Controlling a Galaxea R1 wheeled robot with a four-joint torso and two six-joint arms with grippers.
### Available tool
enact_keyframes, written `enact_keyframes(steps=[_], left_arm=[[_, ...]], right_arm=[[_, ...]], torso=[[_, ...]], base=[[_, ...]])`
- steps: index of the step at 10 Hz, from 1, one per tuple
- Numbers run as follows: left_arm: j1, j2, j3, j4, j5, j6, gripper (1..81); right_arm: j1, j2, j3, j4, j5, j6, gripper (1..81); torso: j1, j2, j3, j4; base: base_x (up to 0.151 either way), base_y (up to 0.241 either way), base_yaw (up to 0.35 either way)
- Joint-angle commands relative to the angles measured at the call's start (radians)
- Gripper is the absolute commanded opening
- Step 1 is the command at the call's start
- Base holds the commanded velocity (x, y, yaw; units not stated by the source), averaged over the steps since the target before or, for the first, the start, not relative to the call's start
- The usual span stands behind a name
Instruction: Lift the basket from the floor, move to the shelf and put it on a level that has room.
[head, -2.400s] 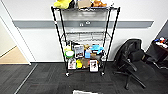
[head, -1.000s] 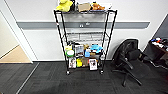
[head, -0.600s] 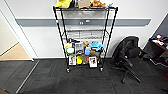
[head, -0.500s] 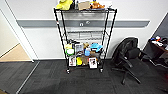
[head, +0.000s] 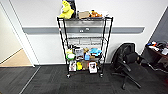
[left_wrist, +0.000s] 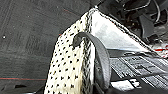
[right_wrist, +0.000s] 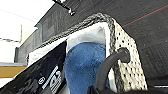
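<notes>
The basket (left_wrist: 72, 62) has beige woven sides with dark flecks and a dark grey rim; it hangs above the floor (left_wrist: 27, 37), dark carpet with thin red lines. A dark loop handle (left_wrist: 100, 57) runs down to my left gripper (left_wrist: 100, 88), which is shut on it. The basket (right_wrist: 125, 57) has a second handle (right_wrist: 110, 62) that leads to my right gripper (right_wrist: 93, 90), also shut. A blue soft thing (right_wrist: 82, 65) and a dark printed pack lie inside. The shelf (head: 85, 45) stands ahead against the wall. Its second level (head: 85, 38) looks bare.
A yellow plush toy (head: 66, 10) and a brown box (head: 84, 14) sit on the top tier; the lower tiers hold colourful items. A black office chair (head: 127, 63) stands right of the rack, a cluttered desk (head: 157, 48) further right. Tan wooden flooring (head: 15, 58) shows through a doorway on the left.
The whole head picture has shifted: the shelf sits a little lower than 2.4 s ago, so the camera has moved. The things on the rack have not moved.
</notes>
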Motion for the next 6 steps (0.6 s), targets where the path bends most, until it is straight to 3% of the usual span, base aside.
enact_keyframes(steps=[1,2,4,6], left_arm=[[-0.101,0.002,0.037,-0.017,0.02,-0.01,1.0],[-0.1,0.008,0.028,-0.015,0.02,-0.01,1.0],[-0.095,0.033,-0.003,0.018,0.04,-0.004,1.0],[-0.069,0.033,-0.001,0.051,0.031,-0.004,1.0]], right_arm=[[0.104,0.006,0.032,-0.016,0.014,-0.006,1.0],[0.103,0.006,0.03,-0.017,0.014,-0.006,1.0],[0.095,0.006,0.032,-0.017,0.014,-0.006,1.0],[0.085,0.004,0.027,-0.018,0.014,-0.006,1.0]], torso=[[0.001,-0.001,-0.002,0.0],[-0.003,0.009,0.006,0.0],[-0.004,0.01,0.076,0.0],[-0.004,0.01,0.113,0.0]], base=[[0.0,0.0,0.0],[0.0,0.0,0.0],[0.0,0.0,0.0],[0.0,0.0,0.0]])
